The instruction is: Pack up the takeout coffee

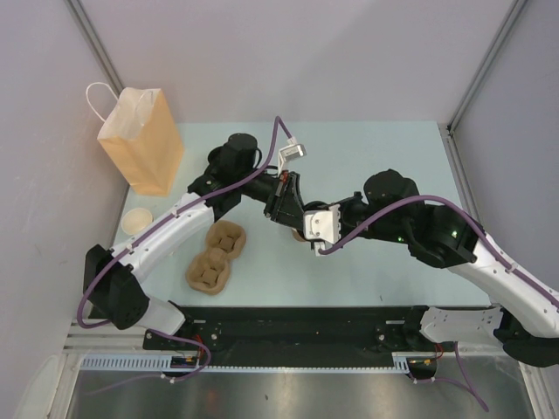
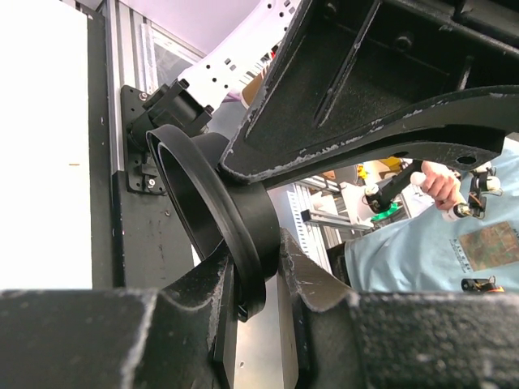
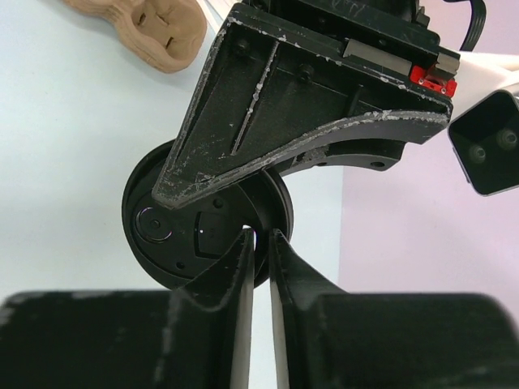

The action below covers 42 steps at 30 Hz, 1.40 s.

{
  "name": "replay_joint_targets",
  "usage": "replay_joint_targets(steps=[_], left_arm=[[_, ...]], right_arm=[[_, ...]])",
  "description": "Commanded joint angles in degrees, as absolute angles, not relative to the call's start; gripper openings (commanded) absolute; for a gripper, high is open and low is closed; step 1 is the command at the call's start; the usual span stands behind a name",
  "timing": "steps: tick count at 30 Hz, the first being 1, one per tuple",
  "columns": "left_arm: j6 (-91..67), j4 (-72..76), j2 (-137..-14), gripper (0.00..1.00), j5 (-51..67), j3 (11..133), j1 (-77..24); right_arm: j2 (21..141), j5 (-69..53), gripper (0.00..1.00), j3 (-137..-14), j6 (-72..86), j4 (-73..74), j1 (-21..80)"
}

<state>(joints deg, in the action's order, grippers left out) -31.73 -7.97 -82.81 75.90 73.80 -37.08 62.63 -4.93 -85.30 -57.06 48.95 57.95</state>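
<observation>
**Task item.** The black lid [image 3: 174, 235] of the takeout coffee is held above the tabletop [image 1: 376, 157], just to the right of the cardboard cup carrier [image 1: 217, 255]. In the right wrist view its top face is toward the camera. In the left wrist view it is seen nearly edge-on and tilted, with its hollow underside visible. In the overhead view only a sliver of the brown cup [image 1: 296, 234] shows, right of the carrier and beneath the two end effectors. The lid is not seated on the cup.

**Left end effector** [image 2: 251, 235]. It is clamped on the lid, with the rim pinched between its two fingers. The arm reaches past the far side of the carrier to do so.

**Right end effector** [image 3: 258, 239]. Its fingers stand almost together, with a narrow gap between them, at the edge of the lid on the side away from the carrier. Whether they pinch the rim or only stand beside it cannot be determined. The left end effector lies across the lid directly above them in this view.

**Other items.**
- A paper bag [image 1: 144, 144] stands upright beyond the carrier, to its far left and well apart from the lid.
- A lidless cup with a cream top [image 1: 137, 218] sits left of the carrier, between it and the bag.
</observation>
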Motion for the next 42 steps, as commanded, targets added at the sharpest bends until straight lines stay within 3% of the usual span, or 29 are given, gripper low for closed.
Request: replay_joint_targets(steps=[1,3,5,6,7,9,12,19,27,33,36,39,42], left_arm=[[-32.78,-4.48,-80.51,0.1,78.31,73.39,-37.27],[-32.87,-4.22,-80.42,0.1,78.4,73.39,-37.27],[-32.78,-4.31,-80.33,0.14,78.31,73.3,-37.27],[-32.78,-4.39,-80.07,0.21,77.7,73.13,-37.09],[-32.61,-4.39,-79.81,0.38,77.43,72.69,-36.65],[-31.91,-5.09,-79.19,0.49,76.47,72.07,-35.78],[-30.94,-6.32,-77.7,0.74,74.36,71.02,-33.23],[-25.67,-12.39,-72.25,0.99,67.07,68.74,-20.07],[-23.47,-16.33,-65.04,1.0,42.07,64.42,-11.6],[-25.57,-14.51,-61.97,1.0,32.09,60.92,-9.58],[-26.54,-13.54,-62.31,0.99,33.73,59.42,-9.14],[-30.91,-9.17,-65.3,1.0,44.35,57.5,-8.88],[-33.92,-3.8,-65.04,0.99,44.21,54.33,-8.88]], right_arm=[[62.23,-4.13,0.08,-84.99,-56.51,47.29,58.45],[62.49,-3.87,0.0,-84.99,-56.43,47.37,58.45],[62.58,-3.87,0.0,-84.99,-56.25,47.37,58.36],[62.58,-3.87,0.0,-84.99,-56.08,47.37,58.36],[62.49,-3.78,0.0,-84.99,-55.99,47.29,58.36],[62.49,-3.95,0.0,-84.99,-55.64,47.37,57.66],[62.67,-6.06,0.0,-84.99,-54.67,47.37,54.86],[65.56,-14.32,0.0,-85.34,-51.42,47.63,44.23],[77.77,-23.11,0.0,-89.72,-44.39,49.21,35.69],[89.11,-23.2,0.0,-93.87,-40.17,49.84,33.4],[93.33,-23.2,0.0,-95.09,-37.27,49.13,33.05],[96.85,-24.26,0.0,-96.24,-35.33,49.31,32.44],[98.0,-22.68,0.0,-95.55,-33.41,46.69,32.43]])
